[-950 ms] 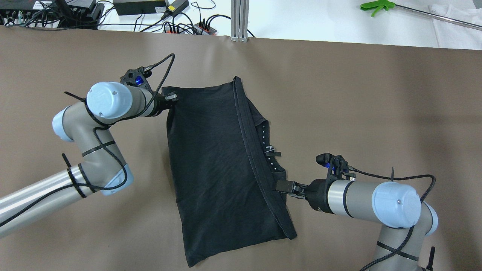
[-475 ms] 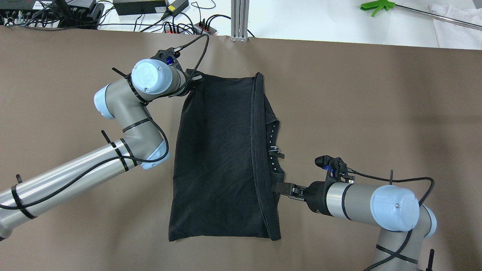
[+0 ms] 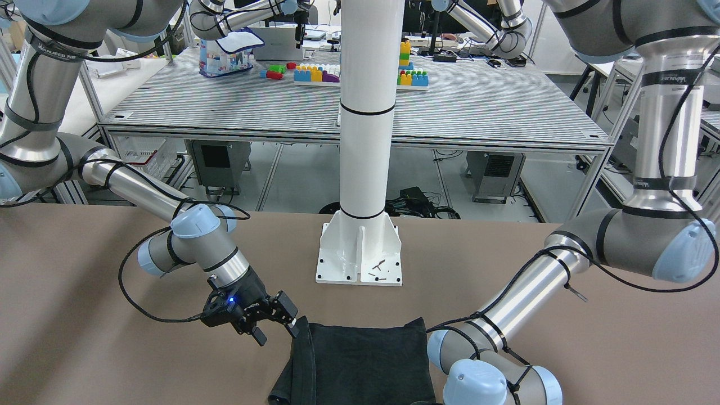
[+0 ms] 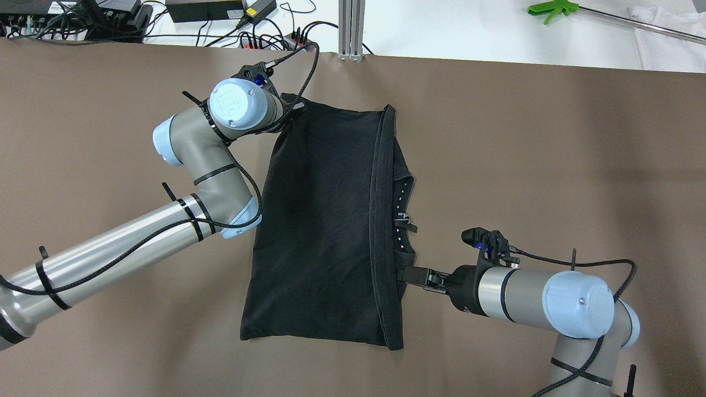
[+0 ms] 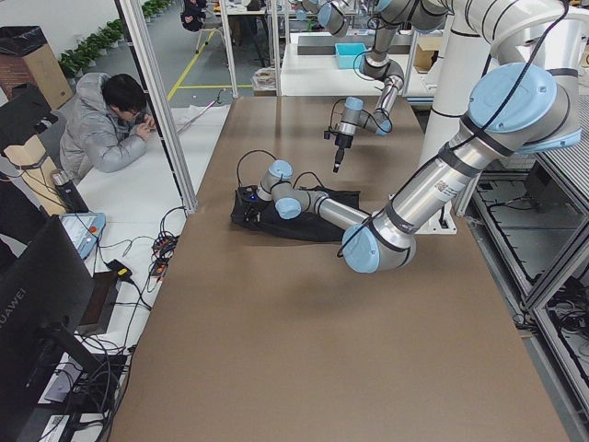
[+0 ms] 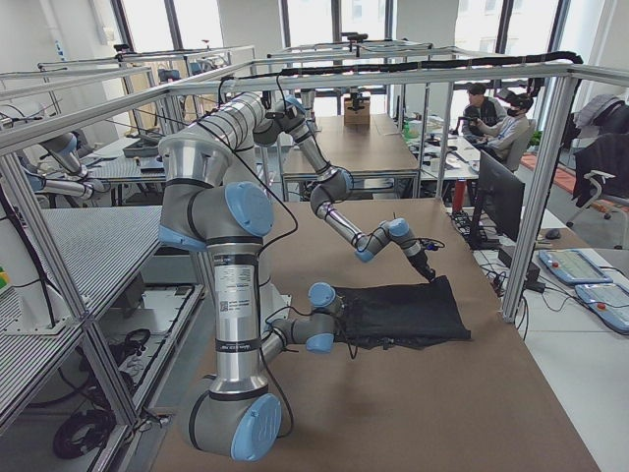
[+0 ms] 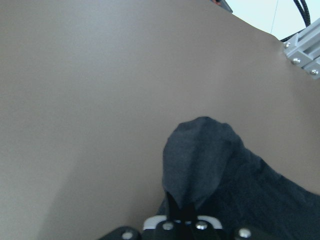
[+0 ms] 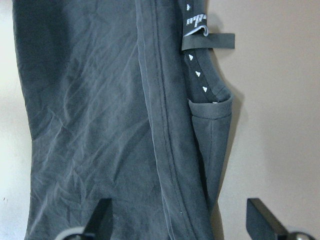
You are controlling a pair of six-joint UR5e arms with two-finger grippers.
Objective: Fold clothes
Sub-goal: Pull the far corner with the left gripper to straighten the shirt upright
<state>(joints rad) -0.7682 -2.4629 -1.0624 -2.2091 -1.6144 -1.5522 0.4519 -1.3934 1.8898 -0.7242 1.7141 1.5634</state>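
Reading my overhead feed as a clock face, the black thin-fabric garment [image 4: 325, 231] lies flat on the brown table covering [image 4: 551, 165] close to the centre. Its long axis runs roughly from 12 to 6. A stitched hem band [image 4: 378, 220] runs down its 3 o'clock side, and just beyond that a neck tape printed with small white triangles [image 8: 195, 65] peeks out.

The left gripper [image 4: 297, 106] sits at the garment's 11 o'clock corner. My left wrist camera shows its jaws pressed together with a bunched tip of the dark cloth caught between them, so it is clamped on that corner.

The right gripper [image 4: 411, 274] is at the garment's 4 o'clock edge, pointing toward 9. Its two fingers [image 8: 102, 217] are spread wide and hold nothing, with the hem band and the folded edge in view between them. I cannot tell whether they touch the fabric or hang just above it.

On the front-facing feed the white round pillar [image 3: 360, 264] on its base plate stands toward 12 o'clock from the garment, with bare table between them.
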